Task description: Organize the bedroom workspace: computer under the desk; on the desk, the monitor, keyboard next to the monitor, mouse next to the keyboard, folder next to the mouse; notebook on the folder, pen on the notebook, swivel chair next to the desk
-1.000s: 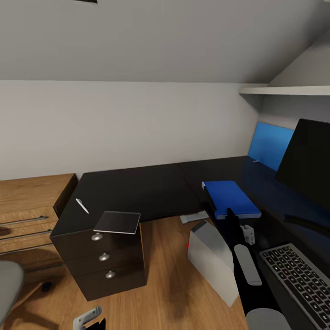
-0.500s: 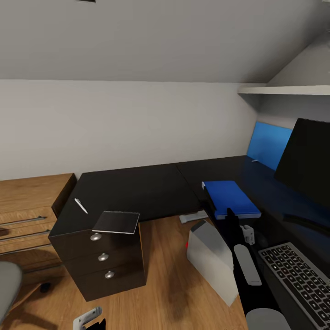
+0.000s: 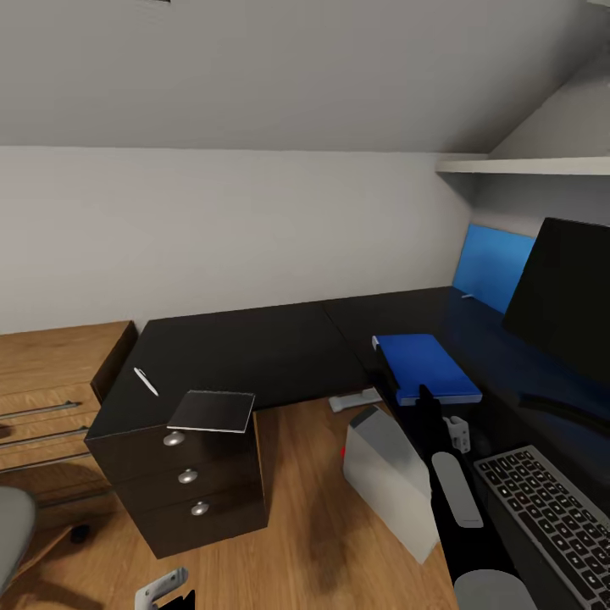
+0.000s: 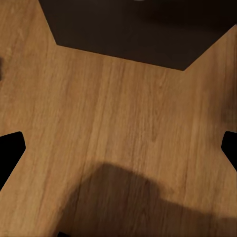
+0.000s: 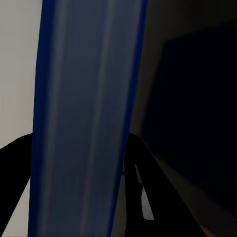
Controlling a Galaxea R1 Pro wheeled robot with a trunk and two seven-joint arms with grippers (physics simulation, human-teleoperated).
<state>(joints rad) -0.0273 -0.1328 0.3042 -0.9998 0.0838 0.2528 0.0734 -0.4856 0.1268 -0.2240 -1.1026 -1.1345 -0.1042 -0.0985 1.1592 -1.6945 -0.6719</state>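
Observation:
The blue folder (image 3: 426, 364) lies low over the glossy black desk (image 3: 254, 347), to the left of the monitor (image 3: 566, 298). My right gripper (image 3: 422, 393) is shut on the folder's near edge. In the right wrist view the folder (image 5: 84, 118) runs between the dark fingers (image 5: 134, 153). The notebook (image 3: 212, 412) sits on the desk corner above the drawers, with the white pen (image 3: 146, 381) to its left. The keyboard (image 3: 546, 517) lies at the lower right. The grey computer (image 3: 385, 479) stands tilted on the floor. My left gripper (image 3: 165, 589) hangs open over the wood floor (image 4: 118, 148).
The drawer unit with silver knobs (image 3: 191, 483) juts out at the desk's left end. A low light-wood chest of drawers (image 3: 51, 373) stands further left. The swivel chair's grey seat (image 3: 13, 525) shows at the lower left. A blue wall panel (image 3: 493, 267) and a white shelf (image 3: 525, 166) are at the right.
The whole picture has drifted slightly left, so the camera has moved. The folder and right gripper keep their place in the view. Neither gripper's state has changed.

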